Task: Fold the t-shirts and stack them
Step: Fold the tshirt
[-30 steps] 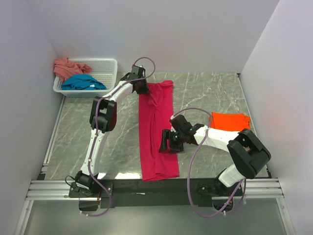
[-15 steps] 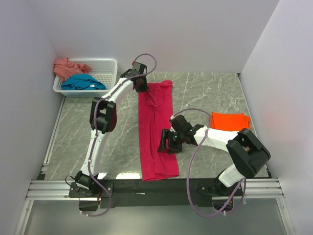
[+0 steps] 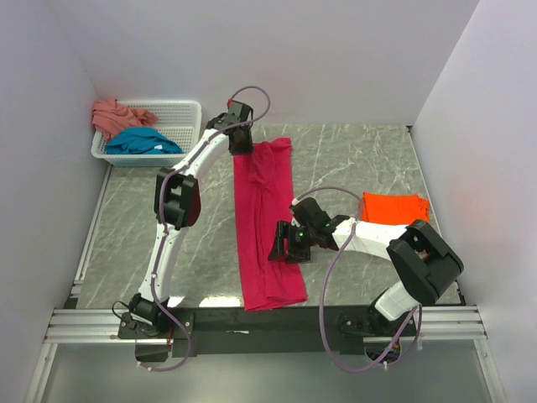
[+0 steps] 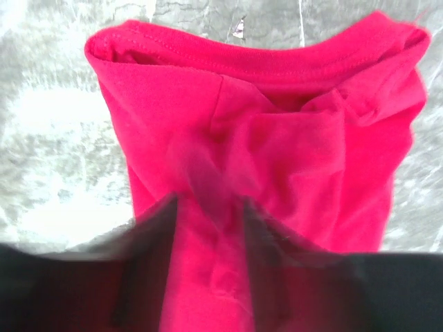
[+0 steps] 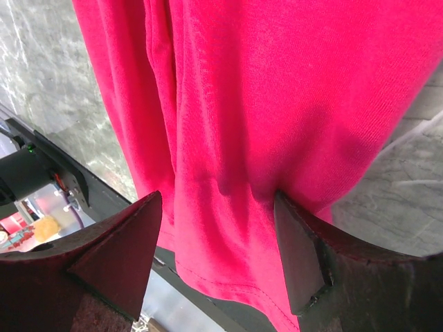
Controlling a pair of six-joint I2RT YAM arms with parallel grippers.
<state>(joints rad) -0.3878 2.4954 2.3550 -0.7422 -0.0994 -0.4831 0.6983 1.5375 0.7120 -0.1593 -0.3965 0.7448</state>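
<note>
Magenta-red t-shirt [image 3: 264,222], collar [image 4: 277,66] toward far edge of table [image 3: 369,159]: left gripper [image 4: 208,207] at collar, grip unclear through blur; right gripper [image 5: 218,200] open at its side; smooth collar before folding.

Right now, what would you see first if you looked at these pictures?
The magenta-red t-shirt, folded into a strip down the middle of the table, jumps out first, with the left gripper at its collar end and the right gripper over its right edge. Next is the orange t-shirt folded at the right, then the white basket in the far left corner holding a teal t-shirt and a salmon-pink t-shirt.
</note>
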